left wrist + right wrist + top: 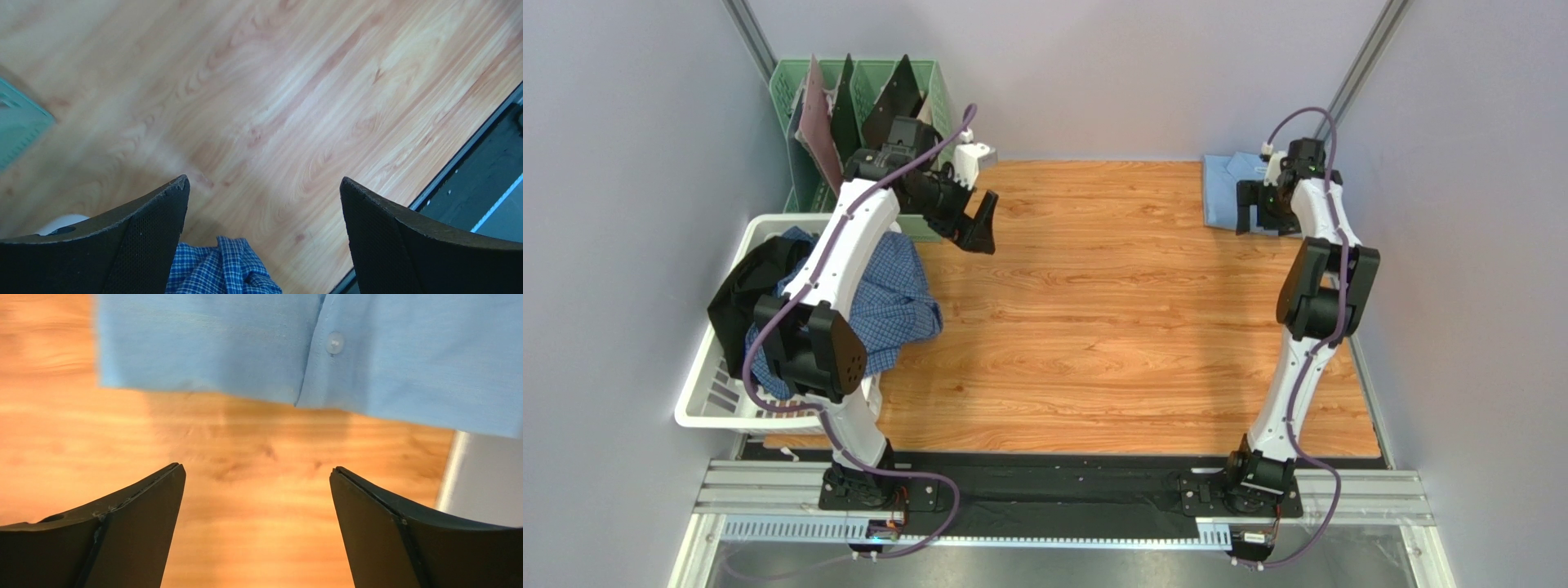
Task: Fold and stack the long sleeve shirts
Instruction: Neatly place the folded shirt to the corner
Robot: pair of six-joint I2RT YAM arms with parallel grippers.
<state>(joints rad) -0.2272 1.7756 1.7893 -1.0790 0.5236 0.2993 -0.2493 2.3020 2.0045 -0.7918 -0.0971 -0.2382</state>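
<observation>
A: Item: checked shirt (224, 269). Location?
B: Heaped over basket (725, 420), just behind left gripper (264, 190), jaws apart, empty. Best pinch one edge, lift clear.
A: Blue shirt (245, 343)?
B: Folded, just ahead of right gripper (258, 478), jaws also apart.

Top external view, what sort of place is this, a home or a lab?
Probably a robot lab cell: grey walls box in a wooden table, and the left arm and right arm bolt to a metal rail.
</observation>
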